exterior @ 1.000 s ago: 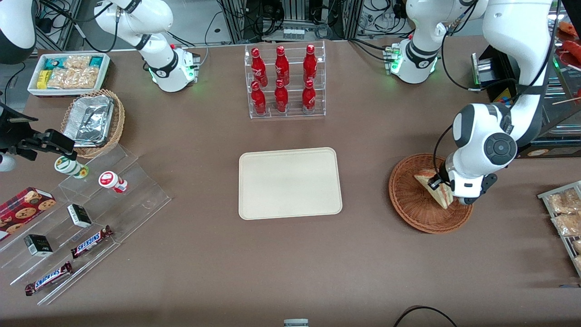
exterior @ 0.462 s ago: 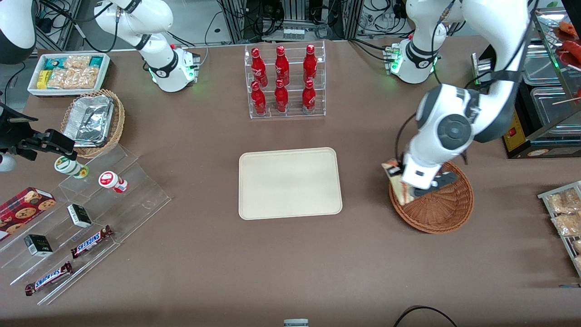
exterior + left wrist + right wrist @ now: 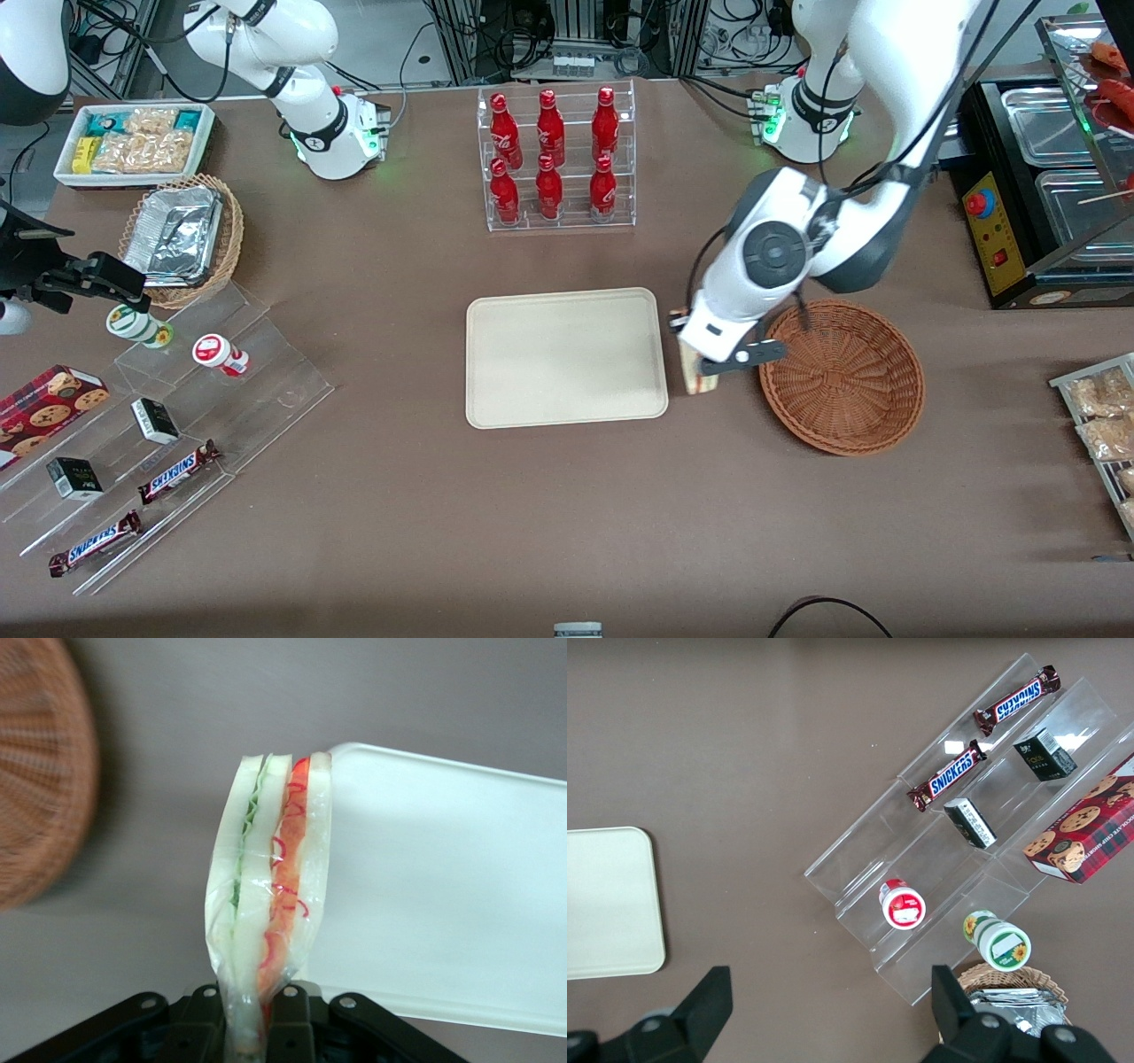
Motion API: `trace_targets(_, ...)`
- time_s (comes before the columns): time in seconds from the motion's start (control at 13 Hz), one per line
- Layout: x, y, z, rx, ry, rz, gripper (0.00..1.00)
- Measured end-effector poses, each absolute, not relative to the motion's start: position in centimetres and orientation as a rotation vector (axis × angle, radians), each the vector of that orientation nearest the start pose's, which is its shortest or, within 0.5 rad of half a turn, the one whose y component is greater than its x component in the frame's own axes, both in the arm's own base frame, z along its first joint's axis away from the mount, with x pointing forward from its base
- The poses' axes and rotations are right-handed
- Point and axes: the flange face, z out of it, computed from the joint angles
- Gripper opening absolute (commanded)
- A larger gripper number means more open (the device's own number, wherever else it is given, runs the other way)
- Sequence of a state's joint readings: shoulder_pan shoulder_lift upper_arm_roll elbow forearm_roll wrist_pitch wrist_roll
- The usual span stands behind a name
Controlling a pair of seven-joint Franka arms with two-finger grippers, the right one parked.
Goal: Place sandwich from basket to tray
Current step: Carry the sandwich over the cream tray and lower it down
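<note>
My left gripper (image 3: pixel 698 365) (image 3: pixel 251 1014) is shut on the sandwich (image 3: pixel 695 377) (image 3: pixel 266 886), a plastic-wrapped wedge with green and red-orange filling. It hangs in the air over the strip of table between the reddish-brown wicker basket (image 3: pixel 842 377) (image 3: pixel 35 771) and the cream tray (image 3: pixel 565 356) (image 3: pixel 443 886), close to the tray's edge. The basket holds nothing. The tray is bare.
A clear rack of red bottles (image 3: pixel 554 159) stands farther from the front camera than the tray. Clear stepped shelves with snack bars and cups (image 3: pixel 159 416) (image 3: pixel 966 815) lie toward the parked arm's end. Snack packets (image 3: pixel 1099 416) and a metal appliance (image 3: pixel 1036 177) sit at the working arm's end.
The left gripper lifted the sandwich out of the basket and carried it sideways to the gap beside the tray. The basket now holds nothing.
</note>
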State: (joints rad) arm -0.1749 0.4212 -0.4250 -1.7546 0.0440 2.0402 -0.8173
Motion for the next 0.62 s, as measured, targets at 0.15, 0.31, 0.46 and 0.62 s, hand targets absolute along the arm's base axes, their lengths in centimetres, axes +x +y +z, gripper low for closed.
trace_targets(0.15,54.1,-38.6,32.3,-3.135,-0.366,0.236,0.00)
trace_targets(0.31,53.8,-42.5,30.4,-3.119,-0.389,0.218,0.00)
trace_targets(0.46,53.1,-46.1,28.8,-3.118,-0.387,0.202,0.00)
trace_targets(0.62,52.7,-48.3,28.2,-3.125,-0.385,0.188,0.00)
